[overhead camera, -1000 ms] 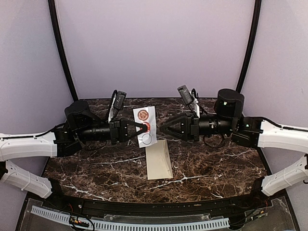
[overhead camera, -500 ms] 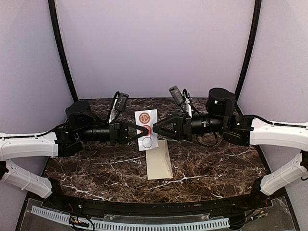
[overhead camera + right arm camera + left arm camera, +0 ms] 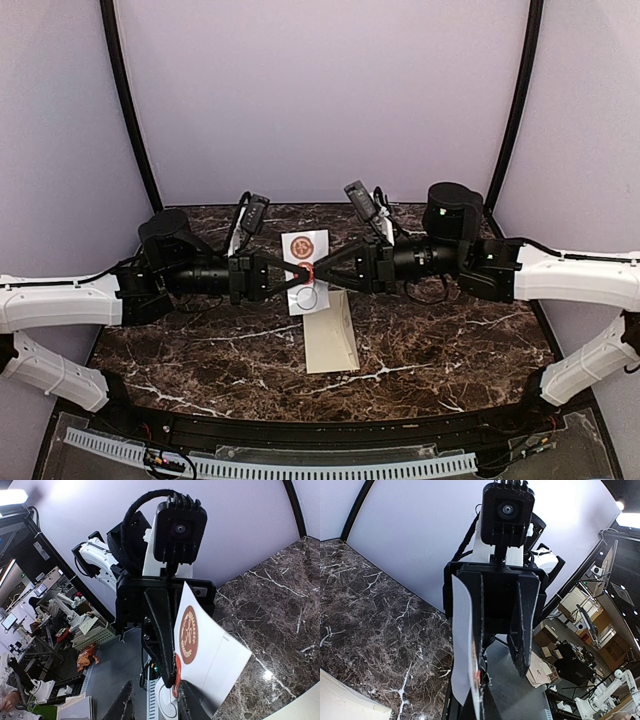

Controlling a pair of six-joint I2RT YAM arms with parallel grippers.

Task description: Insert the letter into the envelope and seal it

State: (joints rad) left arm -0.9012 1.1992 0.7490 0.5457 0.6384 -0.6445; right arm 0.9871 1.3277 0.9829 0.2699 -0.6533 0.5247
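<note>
your left gripper (image 3: 296, 273) is clenched on the edge of a white sticker sheet (image 3: 318, 242) and holds it upright above the dark marbled tabletop (image 3: 200, 350), roughly midway between the two arms. the sheet carries a round brown seal sticker (image 3: 303, 245) near its top, a red seal sticker (image 3: 304, 271) below that, and an empty ring outline lower still. your right gripper (image 3: 309, 272) points in from the opposite side, tip to tip with the left one, right at the red sticker. its jaws stand apart rather than pinched: your left wrist view shows one finger close against the sheet and the other clear of it, and your right wrist view shows the red sticker sitting between the two fingers. whether either finger touches the sticker cannot be told. the cream envelope (image 3: 330, 335) lies flat on the tabletop just on the near side of the sheet, with neither gripper touching it. whether the letter is inside it cannot be told.
</note>
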